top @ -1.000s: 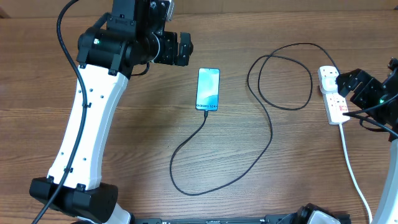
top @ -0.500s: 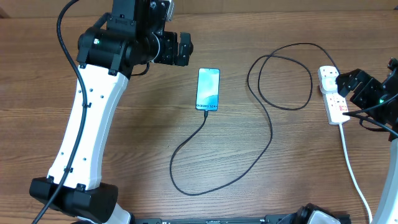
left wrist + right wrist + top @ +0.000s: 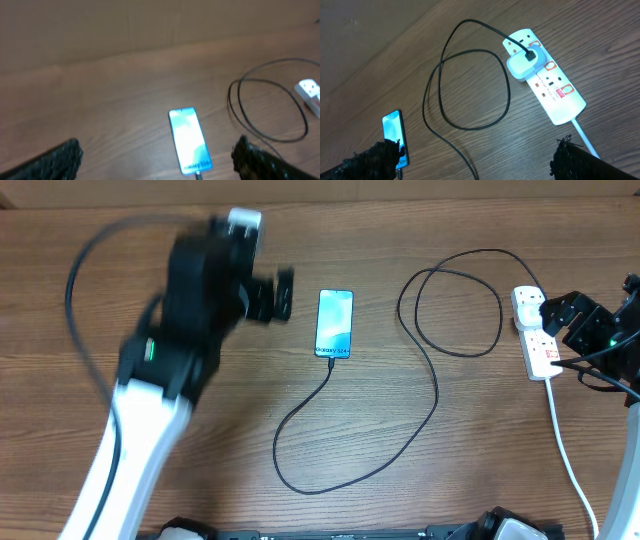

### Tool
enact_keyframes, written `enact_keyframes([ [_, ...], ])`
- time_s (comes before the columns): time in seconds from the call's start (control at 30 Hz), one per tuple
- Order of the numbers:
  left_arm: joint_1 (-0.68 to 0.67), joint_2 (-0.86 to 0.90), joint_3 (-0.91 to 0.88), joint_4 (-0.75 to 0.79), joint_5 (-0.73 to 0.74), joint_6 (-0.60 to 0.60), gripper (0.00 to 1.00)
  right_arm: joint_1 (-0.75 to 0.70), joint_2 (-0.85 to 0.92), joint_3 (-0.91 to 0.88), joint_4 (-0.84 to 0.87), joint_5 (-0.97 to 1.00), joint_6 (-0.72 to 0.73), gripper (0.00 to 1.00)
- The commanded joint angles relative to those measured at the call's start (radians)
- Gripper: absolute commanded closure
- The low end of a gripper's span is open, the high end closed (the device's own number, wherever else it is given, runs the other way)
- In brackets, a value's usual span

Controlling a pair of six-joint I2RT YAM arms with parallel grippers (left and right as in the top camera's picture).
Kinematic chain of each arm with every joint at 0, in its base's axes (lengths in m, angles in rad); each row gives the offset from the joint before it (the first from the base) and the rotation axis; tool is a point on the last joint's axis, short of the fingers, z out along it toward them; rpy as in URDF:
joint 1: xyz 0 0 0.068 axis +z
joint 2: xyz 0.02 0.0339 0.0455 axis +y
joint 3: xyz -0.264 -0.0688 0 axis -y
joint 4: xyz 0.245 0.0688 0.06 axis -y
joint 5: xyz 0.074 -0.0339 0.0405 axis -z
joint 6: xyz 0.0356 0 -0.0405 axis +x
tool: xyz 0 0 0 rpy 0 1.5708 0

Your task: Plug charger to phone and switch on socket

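The phone [image 3: 335,323] lies screen-up and lit cyan mid-table, also visible in the left wrist view [image 3: 189,140] and the right wrist view [image 3: 395,134]. The charger [image 3: 437,395], a thin black cable, runs from the phone's near end in loops to a white adapter [image 3: 522,66] plugged into the socket [image 3: 537,335]. The socket [image 3: 555,90] is a white strip with red markings. My left gripper [image 3: 277,295] is open, blurred, just left of the phone, with nothing between its fingers [image 3: 67,152]. Open and empty too, my right gripper [image 3: 560,320] hovers beside the socket.
The socket's thick white cord [image 3: 570,455] trails toward the table's front right. The charger's slack forms a loop [image 3: 450,300] between phone and socket and a long bend [image 3: 300,480] toward the front. A tan wall [image 3: 150,25] rises behind the wooden table.
My left arm has swung and is motion-blurred, its gripper shifted slightly left and away from the phone. The right arm, phone, cable and socket have not moved.
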Motion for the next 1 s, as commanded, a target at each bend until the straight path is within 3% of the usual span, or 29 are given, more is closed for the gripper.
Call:
enact_keyframes([
  [0.0,-0.006,-0.212,-0.293,0.236,-0.021,0.086,0.01,0.002,-0.003,-0.003,0.005,0.005,0.0,0.0],
  [0.2,0.027,-0.542,-0.81,0.907,0.045,0.163,0.0,0.002,-0.003,-0.003,0.005,0.006,0.0,0.0],
  [0.27,0.067,-0.657,-0.972,1.088,0.048,0.163,0.0,0.002,-0.003,-0.003,0.005,0.005,0.0,0.0],
  [0.33,0.13,-0.79,-1.108,1.164,0.05,0.149,0.0,0.002,-0.003,-0.003,0.005,0.005,0.0,0.0],
  [0.63,0.341,-1.199,-1.328,0.922,0.071,0.018,0.0,0.002,-0.003,-0.003,0.005,0.006,0.0,0.0],
  [0.9,0.4,-1.292,-1.327,0.575,0.064,0.021,0.0,0.002,-0.003,-0.003,0.005,0.005,0.0,0.0],
  [0.97,0.401,-1.292,-1.327,0.504,0.061,0.09,0.01,0.002,-0.003,-0.003,0.005,0.005,0.0,0.0],
])
